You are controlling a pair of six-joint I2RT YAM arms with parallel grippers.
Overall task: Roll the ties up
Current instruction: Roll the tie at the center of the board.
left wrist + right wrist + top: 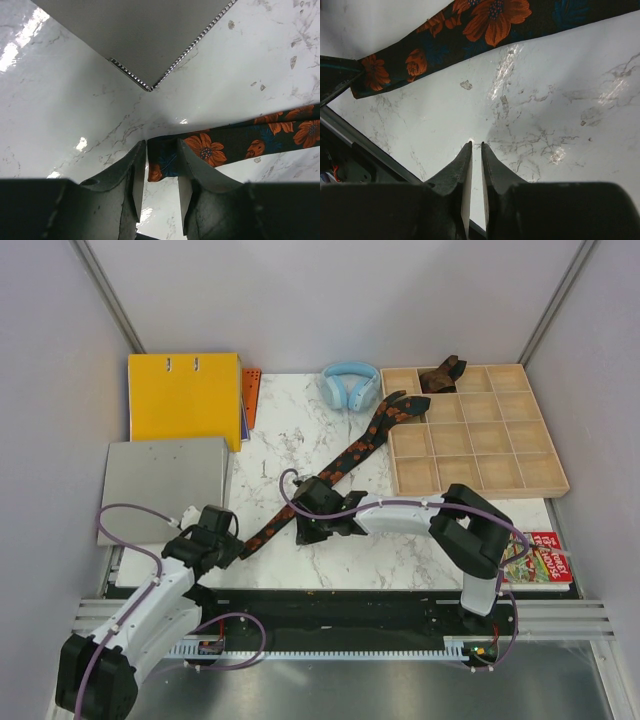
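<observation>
Lying diagonally, patterned tie, wide end far-right

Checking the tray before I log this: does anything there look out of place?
Yes. The floral tie hangs over the tray edge, one end in a compartment, the rest stretched across the table. A brown tie sits bunched in a back compartment.

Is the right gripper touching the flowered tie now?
Apart. The right wrist view shows the right gripper nearly closed over bare marble, and the flowered tie lies well beyond its tips.
</observation>
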